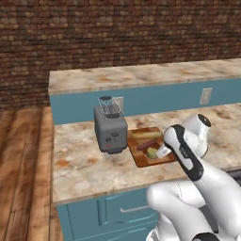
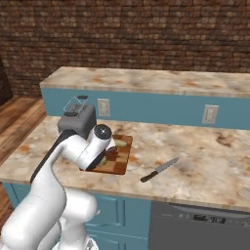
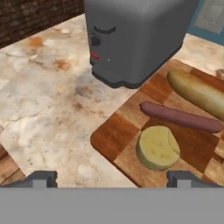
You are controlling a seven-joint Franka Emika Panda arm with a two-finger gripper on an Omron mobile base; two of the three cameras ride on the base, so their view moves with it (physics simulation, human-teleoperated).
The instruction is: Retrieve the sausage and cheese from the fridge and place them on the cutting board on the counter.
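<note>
In the left base view the grey toaster (image 1: 110, 129) stands on the counter (image 1: 80, 164), and the cutting board (image 1: 141, 153) lies flat just beside the toaster's right side, so close they look to touch. On the board, going away from the toaster's back toward the counter's front edge, lie a pale tan loaf (image 1: 146, 134), then the dark-red sausage (image 1: 149, 143), then the yellowish cheese (image 1: 152, 153), which is partly covered by the white arm reaching in from the right; a white gripper finger shows just below the wrist here. In the right base view the arm bends in front of the toaster (image 2: 78, 120) and covers much of the board (image 2: 119, 158), of which the right part shows; a black-handled knife (image 2: 159, 170) lies on the counter (image 2: 205, 161) well apart from the toaster, beyond the board's right edge, and white outlets sit on the teal back ledge behind. In the hand view the toaster (image 3: 135, 37) stands at the top with the board (image 3: 116, 135) butting against its base; the loaf (image 3: 199, 92) lies nearest the toaster, the sausage (image 3: 180, 117) beside it, and the cheese (image 3: 157, 147) farthest from the toaster, all three resting on the wood. The gripper (image 3: 113, 179) hovers above the board's near edge with its fingers spread wide apart and nothing between them; the cheese lies near the right fingertip (image 3: 186, 178), apart from it
</note>
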